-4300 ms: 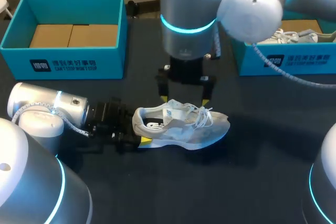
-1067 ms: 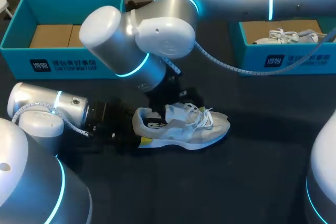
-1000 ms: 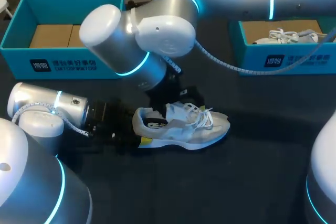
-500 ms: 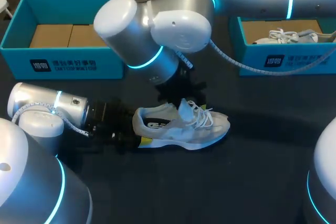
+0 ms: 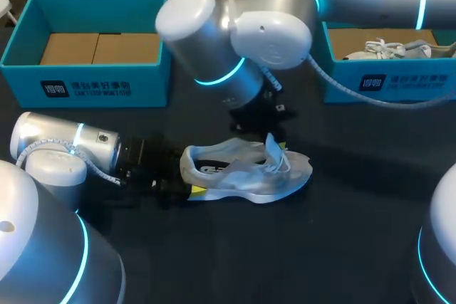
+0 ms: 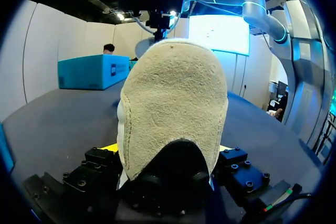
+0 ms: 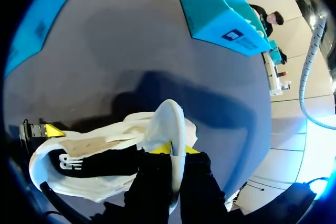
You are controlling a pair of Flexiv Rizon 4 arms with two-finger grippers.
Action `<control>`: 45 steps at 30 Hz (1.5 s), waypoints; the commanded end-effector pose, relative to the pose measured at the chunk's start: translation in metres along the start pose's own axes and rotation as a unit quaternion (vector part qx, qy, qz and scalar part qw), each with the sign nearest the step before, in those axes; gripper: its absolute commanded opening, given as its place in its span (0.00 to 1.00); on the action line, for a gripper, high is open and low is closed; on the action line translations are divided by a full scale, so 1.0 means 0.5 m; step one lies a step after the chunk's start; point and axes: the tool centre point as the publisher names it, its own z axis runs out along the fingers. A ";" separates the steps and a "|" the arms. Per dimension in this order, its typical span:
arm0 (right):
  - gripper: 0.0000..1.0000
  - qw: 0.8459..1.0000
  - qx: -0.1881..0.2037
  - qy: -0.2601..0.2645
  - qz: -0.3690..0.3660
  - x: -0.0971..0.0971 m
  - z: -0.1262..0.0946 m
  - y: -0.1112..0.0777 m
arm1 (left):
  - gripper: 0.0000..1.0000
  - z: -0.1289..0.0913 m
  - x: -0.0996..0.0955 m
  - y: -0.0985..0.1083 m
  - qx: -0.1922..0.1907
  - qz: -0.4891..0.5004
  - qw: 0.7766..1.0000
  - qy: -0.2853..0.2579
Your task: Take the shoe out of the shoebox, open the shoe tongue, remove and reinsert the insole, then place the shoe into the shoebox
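Right gripper [image 7: 177,150] pinches the tongue [image 7: 169,124] upright above the sneaker [image 5: 242,174]; left gripper [image 6: 168,153] clamps its heel [image 6: 173,103].

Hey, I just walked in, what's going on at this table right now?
Two robot arms are working on a pale shoe that sits on the dark table, outside its boxes. The left gripper clamps the shoe's heel to steady it. The right gripper pinches the tongue and holds it lifted up from the shoe's opening. The empty teal shoebox stands behind them.
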 end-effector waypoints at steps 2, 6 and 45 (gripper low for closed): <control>0.00 0.994 0.001 0.013 0.110 -0.023 0.024 -0.006 | 0.00 0.003 -0.002 0.002 -0.002 0.000 1.000 -0.001; 0.00 0.993 0.005 0.016 0.114 -0.028 0.040 -0.005 | 0.00 0.003 -0.002 0.002 -0.002 0.000 1.000 -0.001; 0.49 0.989 0.020 0.007 0.148 -0.084 0.082 -0.022 | 0.00 0.003 -0.002 0.002 -0.002 0.000 1.000 -0.001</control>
